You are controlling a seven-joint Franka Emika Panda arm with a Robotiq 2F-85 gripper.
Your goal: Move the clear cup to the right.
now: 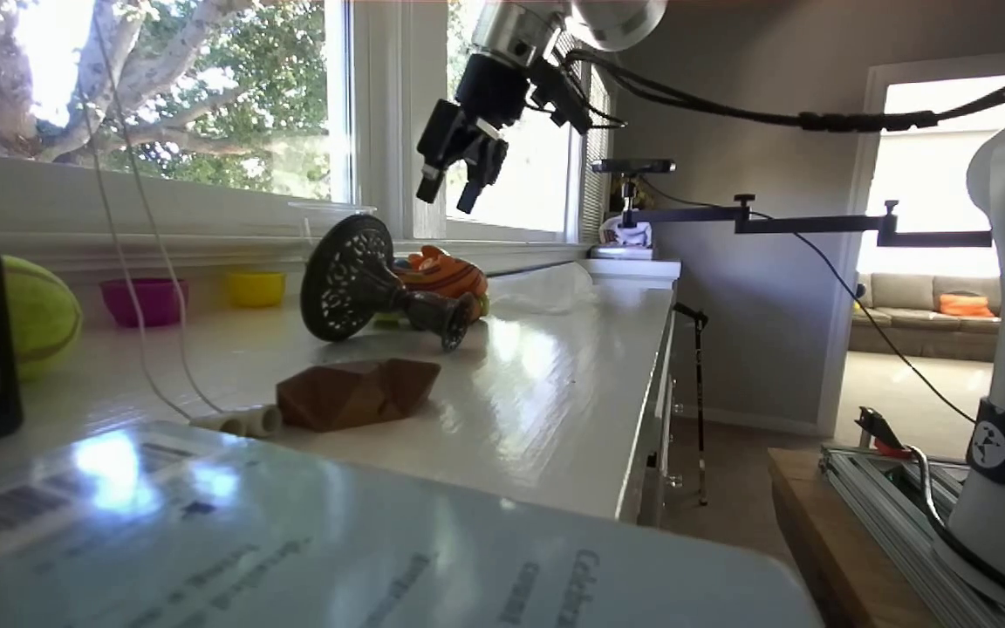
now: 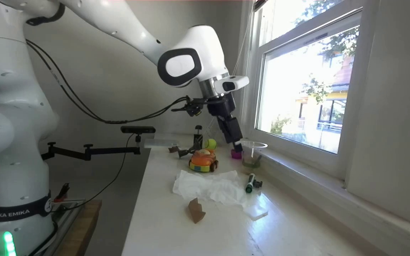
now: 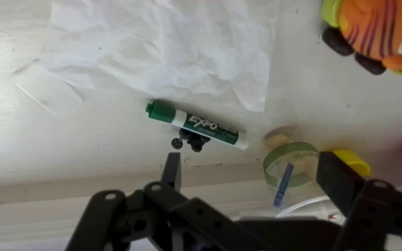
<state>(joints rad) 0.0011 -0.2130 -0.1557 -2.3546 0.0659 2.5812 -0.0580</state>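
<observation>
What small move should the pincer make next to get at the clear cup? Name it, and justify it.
I'd probably slide the open pincer toward the right-hand side of the wrist view before lowering it. There the clear cup appears off-centre in the gap and partly hidden behind the right-hand finger, so going straight down might knock it.

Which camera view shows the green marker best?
The wrist view: the green marker lies there whole and large, its EXPO lettering readable. In an exterior view, the marker shows small, with no lettering legible; I cannot make it out elsewhere.
</observation>
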